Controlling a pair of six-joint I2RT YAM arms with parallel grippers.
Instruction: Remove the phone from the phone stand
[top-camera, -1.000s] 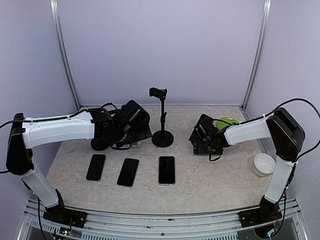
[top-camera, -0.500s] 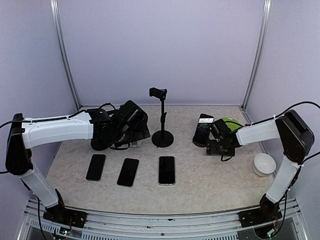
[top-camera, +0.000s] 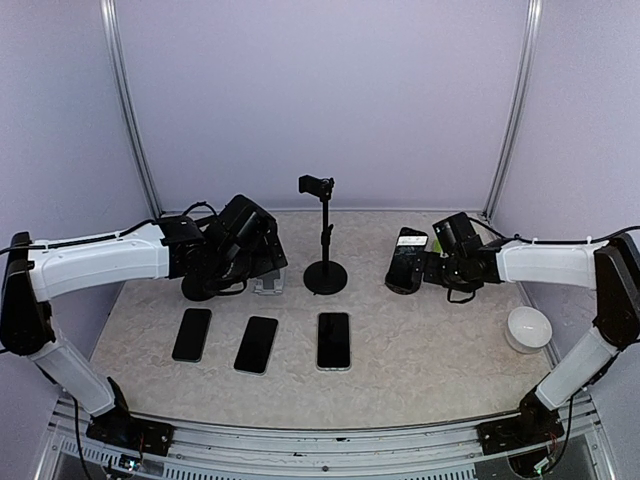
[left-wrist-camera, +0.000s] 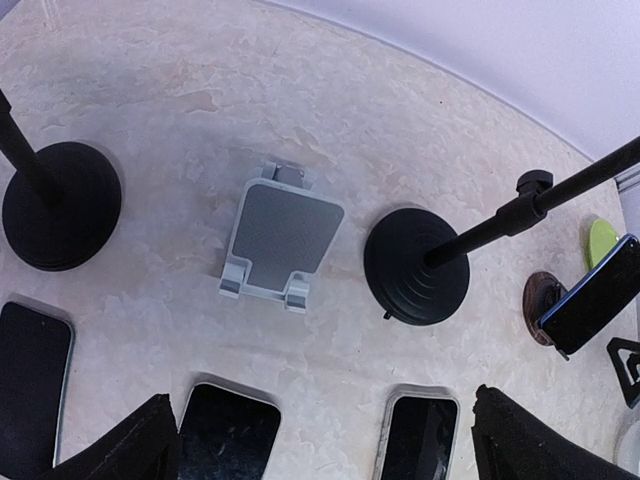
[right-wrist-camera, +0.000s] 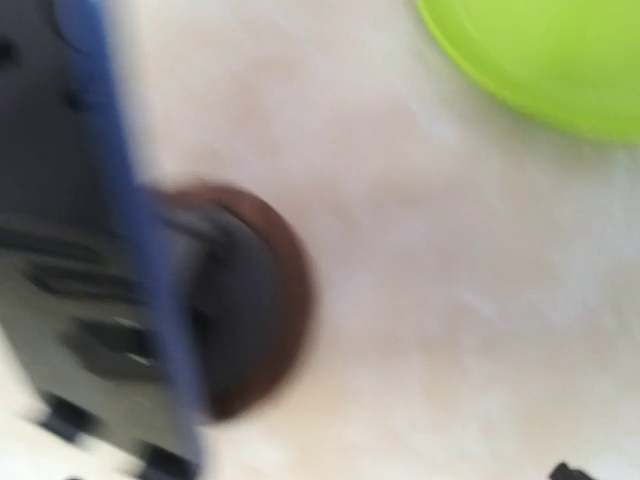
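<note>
Right of centre on the bench (top-camera: 420, 360), the phone (top-camera: 407, 258) leans upright in its brown-based phone stand (left-wrist-camera: 541, 300), not yet lifted. The right claw (top-camera: 435, 268) sits just beside it, seemingly placed to reach it; it is spread. The left claw (left-wrist-camera: 325, 440) hangs spread above an empty grey stand (left-wrist-camera: 280, 240). No writing is legible.

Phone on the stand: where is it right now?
Top view, right side: the phone leans on its brown stand, between the tripod base and the right gripper.
</note>
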